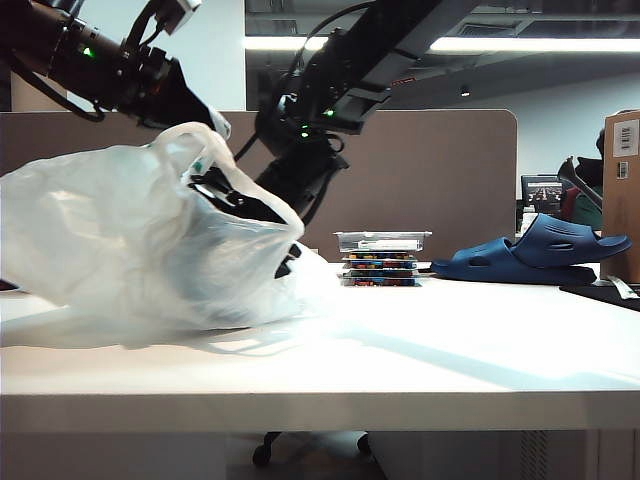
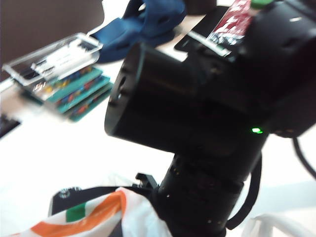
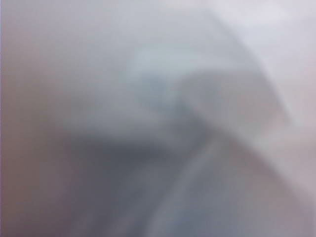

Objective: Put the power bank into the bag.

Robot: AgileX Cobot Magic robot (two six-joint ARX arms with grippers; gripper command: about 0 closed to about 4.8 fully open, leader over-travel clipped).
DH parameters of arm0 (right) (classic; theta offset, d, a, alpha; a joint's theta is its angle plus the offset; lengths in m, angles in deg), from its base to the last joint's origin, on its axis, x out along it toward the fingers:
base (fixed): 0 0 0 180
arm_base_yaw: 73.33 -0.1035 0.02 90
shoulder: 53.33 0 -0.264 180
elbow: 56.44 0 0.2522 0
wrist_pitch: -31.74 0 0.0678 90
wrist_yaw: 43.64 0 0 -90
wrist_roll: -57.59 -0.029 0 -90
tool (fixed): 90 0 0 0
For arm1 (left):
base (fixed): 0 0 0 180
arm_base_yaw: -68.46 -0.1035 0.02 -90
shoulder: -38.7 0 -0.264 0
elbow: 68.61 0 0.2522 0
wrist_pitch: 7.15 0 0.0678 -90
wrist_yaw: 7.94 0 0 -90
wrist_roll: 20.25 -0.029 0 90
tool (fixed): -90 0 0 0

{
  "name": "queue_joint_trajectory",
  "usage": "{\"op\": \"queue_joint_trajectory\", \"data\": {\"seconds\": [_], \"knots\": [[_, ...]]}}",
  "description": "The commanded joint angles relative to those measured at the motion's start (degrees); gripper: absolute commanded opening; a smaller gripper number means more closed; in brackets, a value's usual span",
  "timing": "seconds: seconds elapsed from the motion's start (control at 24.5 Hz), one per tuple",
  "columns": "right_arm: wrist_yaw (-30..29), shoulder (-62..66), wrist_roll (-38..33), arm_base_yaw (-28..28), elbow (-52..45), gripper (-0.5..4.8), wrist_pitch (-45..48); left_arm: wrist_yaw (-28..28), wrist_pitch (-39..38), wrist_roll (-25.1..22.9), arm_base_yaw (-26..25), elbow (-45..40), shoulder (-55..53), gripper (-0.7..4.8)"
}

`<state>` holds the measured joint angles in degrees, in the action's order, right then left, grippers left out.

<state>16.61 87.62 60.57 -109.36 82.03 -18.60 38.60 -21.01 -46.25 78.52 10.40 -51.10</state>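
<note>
Bag (image 1: pixel 110 240): one, on table | left hand (image 1: pixel 205 160) clamped on bag handle | right hand inside bag, state unclear

White table (image 1: pixel 480 370), smooth top, front edge facing exterior camera. Bag (image 1: pixel 110 250) lies on left part: crinkly translucent white plastic, slumped, mouth toward middle; green-and-orange print (image 2: pixel 94 217) seen from left wrist view. Clear plastic box stack (image 1: pixel 381 258) near table's middle, toward rear, colourful flat packs under clear lid. Dark blue sandal (image 1: pixel 535 252) right of stack, apart from it. Cardboard box (image 1: pixel 622 180) at far right edge.
</note>
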Motion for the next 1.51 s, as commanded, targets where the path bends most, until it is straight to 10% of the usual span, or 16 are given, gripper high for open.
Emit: {"op": "queue_joint_trajectory", "data": {"seconds": [0.04, 0.29, 0.49, 1.51], "knots": [[-1.4, 0.6, -2.9, -1.5, 0.4, 2.92, 3.4, 3.8, -4.3, -0.1, 0.0, 0.2, 0.1, -0.07], [0.2, 0.8, -3.0, -2.2, 0.5, 2.98, 1.0, 3.8, -4.3, -0.1, 0.0, 0.2, 0.1, -0.06], [3.2, 0.7, -3.0, -2.2, 0.5, 4.79, -4.1, 4.1, -4.4, -0.1, -0.1, 0.2, 0.1, -0.06], [8.9, -9.1, 0.3, 0.9, 0.5, 4.79, -16.1, 19.5, -1.8, -0.1, -0.2, 0.2, 0.1, -0.06]]}}
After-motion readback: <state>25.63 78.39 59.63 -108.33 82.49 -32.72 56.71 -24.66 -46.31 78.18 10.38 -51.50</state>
